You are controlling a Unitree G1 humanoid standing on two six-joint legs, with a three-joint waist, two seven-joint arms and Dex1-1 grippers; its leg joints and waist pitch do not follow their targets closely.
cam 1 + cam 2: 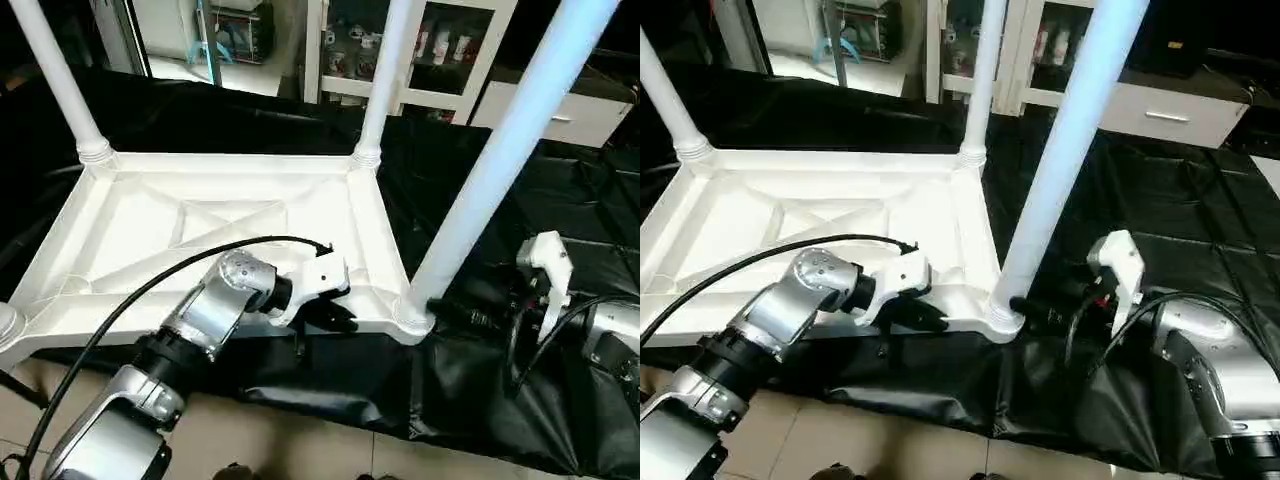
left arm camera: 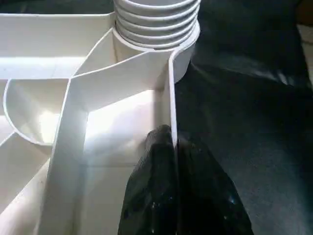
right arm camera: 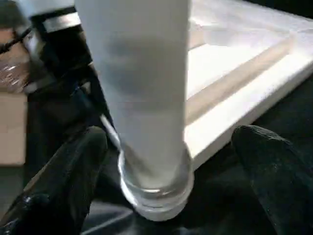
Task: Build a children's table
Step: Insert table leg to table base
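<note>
Already most of the table stands built; the tabletop [image 1: 230, 235] lies upside down on a black sheet [image 1: 560, 210], ribbed underside up, and three legs rise from corner sockets: the far-left leg [image 1: 55, 75], the far-right leg [image 1: 385, 70] and the near-right leg [image 1: 520, 130]; at the near-left corner I see a rounded white socket [image 1: 8, 325] at the picture's edge, but I cannot tell whether a leg sits in it; so at most one leg is left, plus, I judge, a last tightening and turning the thing upright.

My left end effector [image 2: 173, 147] is pinched nearly shut on the tabletop's near rim [image 2: 172, 105], one finger inside the wall and one outside, close to the near-right socket; I take this as steadying the top.

My right end effector [image 3: 166, 161] stands wide, its fingers [image 3: 266, 161] either side of the near-right leg's base without touching it; the leg's collar [image 3: 156, 196] seems to sit down in its socket, though I cannot tell if it is fully screwed home.

As for containers, a white cabinet [image 1: 440, 50] with glass doors stands behind; small items line its shelves, too small to name.
</note>
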